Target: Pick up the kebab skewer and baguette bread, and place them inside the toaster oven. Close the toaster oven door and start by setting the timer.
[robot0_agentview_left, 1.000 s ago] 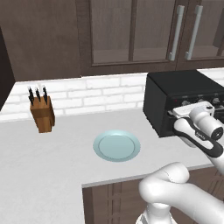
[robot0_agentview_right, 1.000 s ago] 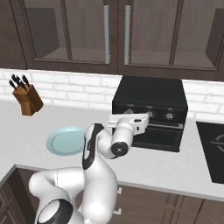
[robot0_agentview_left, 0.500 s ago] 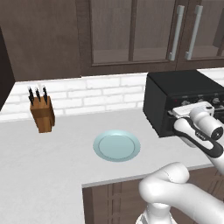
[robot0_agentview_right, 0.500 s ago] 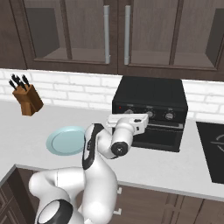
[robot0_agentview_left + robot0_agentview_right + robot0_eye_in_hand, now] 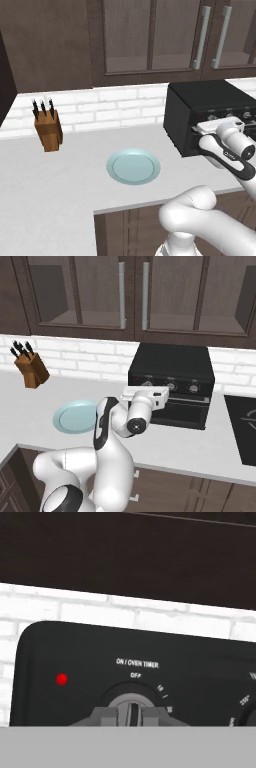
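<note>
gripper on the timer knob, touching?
Touching. Hand view: the gripper has its fingertips shut against the timer knob, no gap visible.

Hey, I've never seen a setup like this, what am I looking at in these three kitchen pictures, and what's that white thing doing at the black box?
The white thing is a robot arm on a base, in a computer-rendered kitchen. Two pictures come from cameras on that base, looking over the arm from its left and from its right. The third comes from a camera on the arm's hand, looking along its fingers.

The black box is a toaster oven on the counter, with its door closed. The gripper is shut on the timer knob, below the label ON / OVEN TIMER; a red light glows to the left of it.

Also on the counter are a pale blue plate, with nothing on it, and a wooden knife block near the white brick wall. The arm carries nothing; it only grips the knob.
</note>
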